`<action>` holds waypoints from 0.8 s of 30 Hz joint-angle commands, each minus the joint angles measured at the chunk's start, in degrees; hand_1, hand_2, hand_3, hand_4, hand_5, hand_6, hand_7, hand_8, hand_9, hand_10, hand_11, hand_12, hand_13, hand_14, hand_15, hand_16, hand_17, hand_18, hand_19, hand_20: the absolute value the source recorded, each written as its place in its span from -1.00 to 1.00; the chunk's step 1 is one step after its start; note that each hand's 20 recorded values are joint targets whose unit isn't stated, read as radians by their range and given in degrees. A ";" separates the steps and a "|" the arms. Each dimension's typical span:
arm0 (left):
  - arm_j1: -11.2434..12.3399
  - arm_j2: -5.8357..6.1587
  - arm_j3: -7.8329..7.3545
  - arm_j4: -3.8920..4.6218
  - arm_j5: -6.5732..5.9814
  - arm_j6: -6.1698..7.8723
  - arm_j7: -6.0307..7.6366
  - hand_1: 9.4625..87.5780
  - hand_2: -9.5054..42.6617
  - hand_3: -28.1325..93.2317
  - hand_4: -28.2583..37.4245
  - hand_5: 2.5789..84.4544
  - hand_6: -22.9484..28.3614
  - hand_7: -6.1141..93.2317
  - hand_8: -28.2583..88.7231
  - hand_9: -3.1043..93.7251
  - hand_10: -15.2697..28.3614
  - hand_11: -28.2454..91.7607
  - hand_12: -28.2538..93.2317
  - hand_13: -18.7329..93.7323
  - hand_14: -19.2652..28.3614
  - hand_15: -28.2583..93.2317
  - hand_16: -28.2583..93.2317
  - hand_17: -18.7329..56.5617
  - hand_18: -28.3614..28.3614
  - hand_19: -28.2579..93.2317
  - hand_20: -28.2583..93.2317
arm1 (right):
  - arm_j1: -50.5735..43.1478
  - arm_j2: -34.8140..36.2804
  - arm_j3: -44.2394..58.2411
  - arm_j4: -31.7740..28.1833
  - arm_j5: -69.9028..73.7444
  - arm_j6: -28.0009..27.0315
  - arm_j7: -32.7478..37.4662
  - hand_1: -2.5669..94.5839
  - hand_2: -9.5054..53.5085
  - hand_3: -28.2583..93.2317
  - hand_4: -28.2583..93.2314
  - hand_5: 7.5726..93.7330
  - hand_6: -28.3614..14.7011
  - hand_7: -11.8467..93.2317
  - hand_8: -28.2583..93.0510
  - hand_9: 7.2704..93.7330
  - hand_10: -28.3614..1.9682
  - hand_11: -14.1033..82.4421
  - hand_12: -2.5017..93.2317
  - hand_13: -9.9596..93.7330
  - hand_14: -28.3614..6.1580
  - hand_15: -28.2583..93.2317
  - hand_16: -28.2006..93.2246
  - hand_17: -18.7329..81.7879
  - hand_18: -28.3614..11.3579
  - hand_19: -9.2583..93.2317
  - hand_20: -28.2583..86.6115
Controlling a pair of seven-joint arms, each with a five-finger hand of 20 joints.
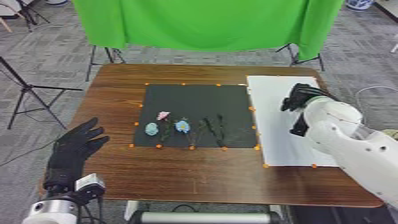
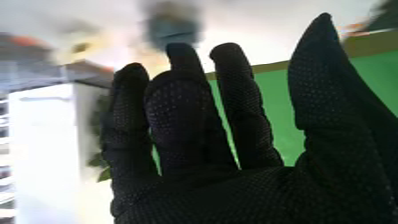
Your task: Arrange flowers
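White rounded right arm [image 1: 345, 127]; black mesh-textured gloves [image 2: 200, 200]; dark cables [image 1: 86, 211] at left wrist [image 1: 60, 205]

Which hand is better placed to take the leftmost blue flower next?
Probably the left hand: it's nearer that blue flower. The right hand is across the black mat, over the white sheet.

i see a green cloth [image 1: 209, 25] hanging beyond the brown wooden table [image 1: 178, 188]. grey carpet [image 1: 44, 135] surrounds it, with a black tripod [image 1: 32, 86] standing on the left.
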 commanded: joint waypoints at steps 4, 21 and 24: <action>1.06 0.02 0.66 -0.31 -0.07 0.12 -0.26 -0.59 -0.36 0.81 -0.69 -0.07 0.37 -0.61 -0.68 -0.20 0.63 -0.02 -0.40 -0.17 0.94 0.42 -0.73 -0.69 0.86 0.56 -0.59 | 0.03 4.30 0.89 2.08 -1.02 1.11 4.90 -0.29 -0.95 0.95 -0.99 0.03 0.01 -0.29 -0.81 0.08 -0.38 -0.28 -0.67 0.56 0.19 0.87 -0.39 0.00 -0.72 1.00 -0.17; 0.45 -0.30 1.03 -0.09 0.07 -0.16 -0.55 -0.58 -0.35 0.81 -0.69 -0.06 0.37 -0.61 -0.67 -0.20 0.63 -0.02 -0.40 -0.16 0.94 0.41 -0.73 -0.69 0.86 0.57 -0.62 | 0.12 5.20 0.78 3.86 1.85 7.66 4.37 -0.28 -0.97 0.95 -0.99 0.01 0.01 -0.30 -0.81 0.03 -0.39 -0.31 -0.67 0.56 0.20 0.88 -0.40 0.02 -0.71 1.00 -0.16; 0.01 -0.26 1.38 0.13 0.11 -0.34 -0.57 -0.58 -0.35 0.80 -0.70 -0.06 0.37 -0.61 -0.67 -0.20 0.63 -0.02 -0.40 -0.16 0.94 0.41 -0.73 -0.69 0.86 0.58 -0.62 | 1.83 4.49 -0.96 4.96 1.63 7.72 4.27 -0.28 -0.98 0.96 -1.00 0.00 0.00 -0.31 -0.81 0.02 -0.38 -0.31 -0.67 0.56 0.21 0.88 -0.40 0.01 -0.70 1.00 -0.17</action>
